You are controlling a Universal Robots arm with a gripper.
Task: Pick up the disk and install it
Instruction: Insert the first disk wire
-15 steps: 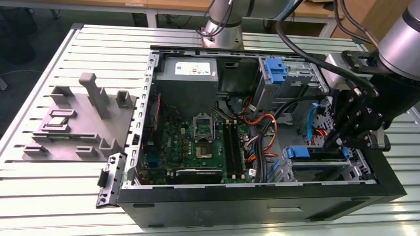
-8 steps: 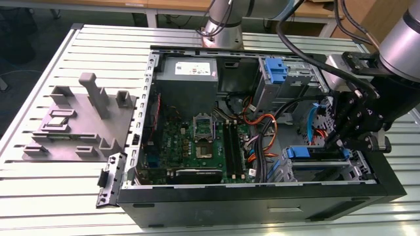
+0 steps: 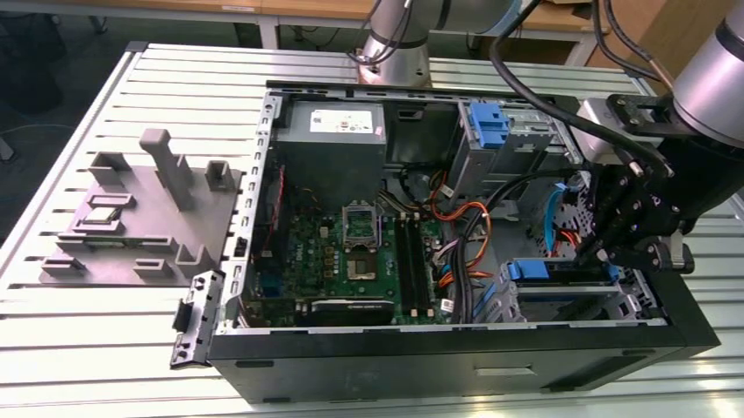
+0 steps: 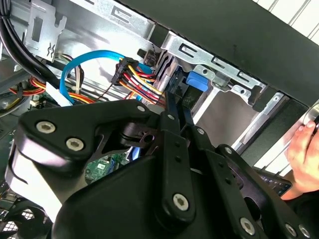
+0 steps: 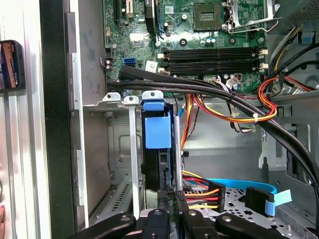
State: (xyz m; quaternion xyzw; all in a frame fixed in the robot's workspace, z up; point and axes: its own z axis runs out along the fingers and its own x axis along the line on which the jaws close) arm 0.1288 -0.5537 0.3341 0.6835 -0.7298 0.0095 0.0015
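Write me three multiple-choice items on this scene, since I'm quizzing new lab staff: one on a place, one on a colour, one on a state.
1. Where in the computer case is the gripper?
A. at the exterior view's left end
B. at the drive cage, on the exterior view's right
C. over the middle of the circuit board

2. The bracket on the disk is:
A. blue
B. red
C. green

3. The computer case is:
A. shut
B. half covered
C. open, with the circuit board showing

Answers: B, the gripper hangs at the drive cage; A, blue plastic frames the disk in the first wrist view; C, no panel covers the circuit board.
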